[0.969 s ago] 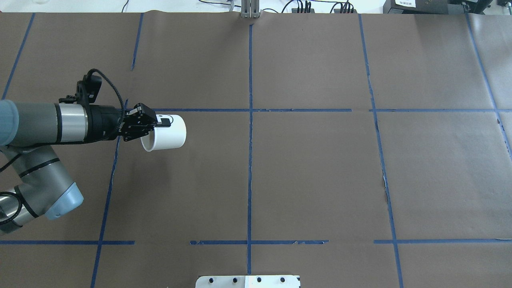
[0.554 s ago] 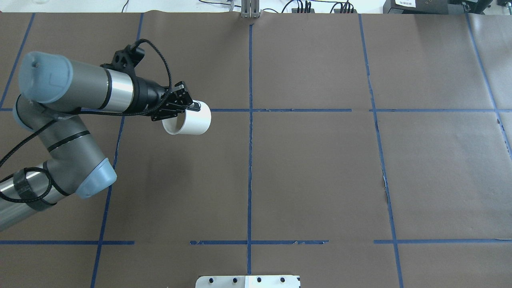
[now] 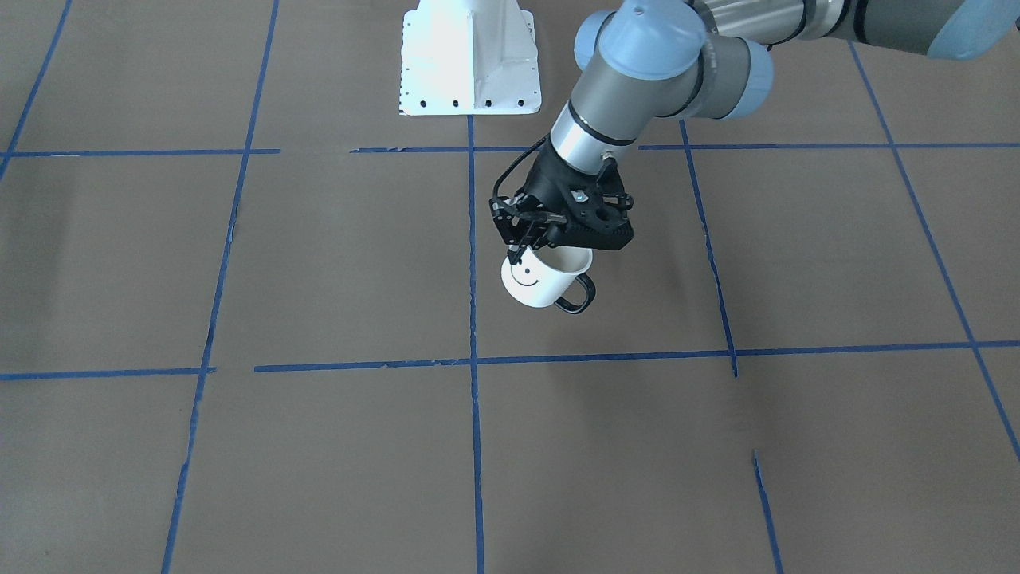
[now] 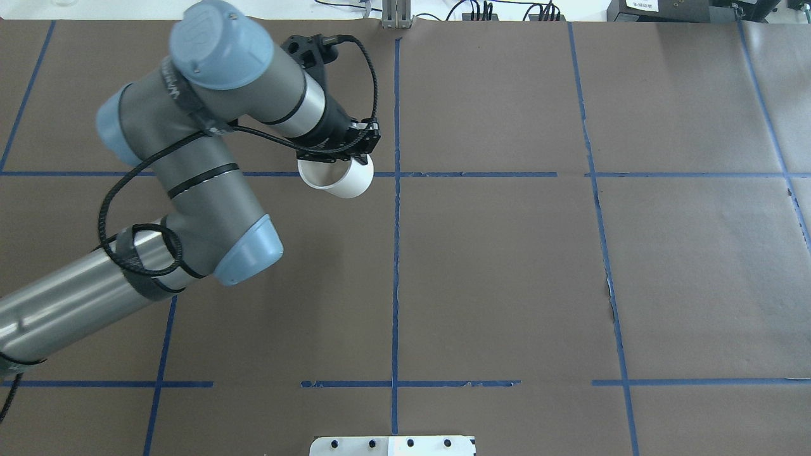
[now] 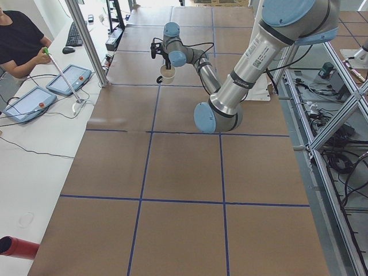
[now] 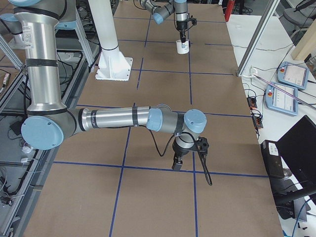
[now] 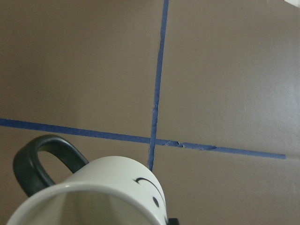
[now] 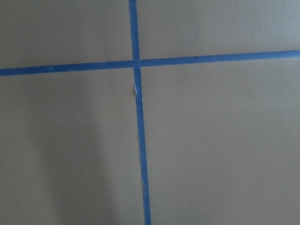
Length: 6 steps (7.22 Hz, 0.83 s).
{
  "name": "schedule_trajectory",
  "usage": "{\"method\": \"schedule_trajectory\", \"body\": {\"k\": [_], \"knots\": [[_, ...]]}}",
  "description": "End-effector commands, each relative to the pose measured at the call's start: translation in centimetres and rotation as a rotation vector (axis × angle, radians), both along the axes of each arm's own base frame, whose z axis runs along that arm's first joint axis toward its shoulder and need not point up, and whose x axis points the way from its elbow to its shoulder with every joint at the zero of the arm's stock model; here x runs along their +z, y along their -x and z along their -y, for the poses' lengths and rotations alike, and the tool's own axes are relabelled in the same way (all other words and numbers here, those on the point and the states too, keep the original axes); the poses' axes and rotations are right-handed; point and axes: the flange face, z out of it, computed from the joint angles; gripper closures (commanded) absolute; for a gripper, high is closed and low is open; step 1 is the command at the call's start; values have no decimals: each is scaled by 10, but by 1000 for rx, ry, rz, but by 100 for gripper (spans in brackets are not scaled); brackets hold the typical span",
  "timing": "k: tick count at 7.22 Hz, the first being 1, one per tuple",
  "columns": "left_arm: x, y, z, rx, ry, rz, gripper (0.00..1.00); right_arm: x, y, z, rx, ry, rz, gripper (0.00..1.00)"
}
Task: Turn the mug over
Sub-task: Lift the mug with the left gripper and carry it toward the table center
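my left gripper (image 3: 527,249) is clamped on the rim of the mug (image 3: 535,285), which hangs tilted above the tabletop (image 3: 335,263), mouth upward; it looks light, rigid and glossy, so i judge this wall pinch could slip; the handle offers surer hold; right gripper (image 6: 177,164): open and empty.

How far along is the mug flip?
Done: the left gripper has the mug by its rim, mouth up and smiley upright. In hand: it hangs tilted over the table, seemingly not resting on it. Left: level it, set it down, open the jaws.
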Motion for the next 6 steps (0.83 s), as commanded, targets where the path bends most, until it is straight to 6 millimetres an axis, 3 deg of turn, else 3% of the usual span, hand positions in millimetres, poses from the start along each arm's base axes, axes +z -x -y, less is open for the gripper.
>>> {"method": "schedule_trajectory", "body": {"k": [1, 4, 6], "knots": [[-41, -68, 2, 114, -21, 141, 100, 0, 0, 0, 0, 0, 0, 0], [-34, -137, 0, 149, -27, 289, 100, 0, 0, 0, 0, 0, 0, 0], [-35, -151, -8, 169, -45, 351, 100, 0, 0, 0, 0, 0, 0, 0]]}}
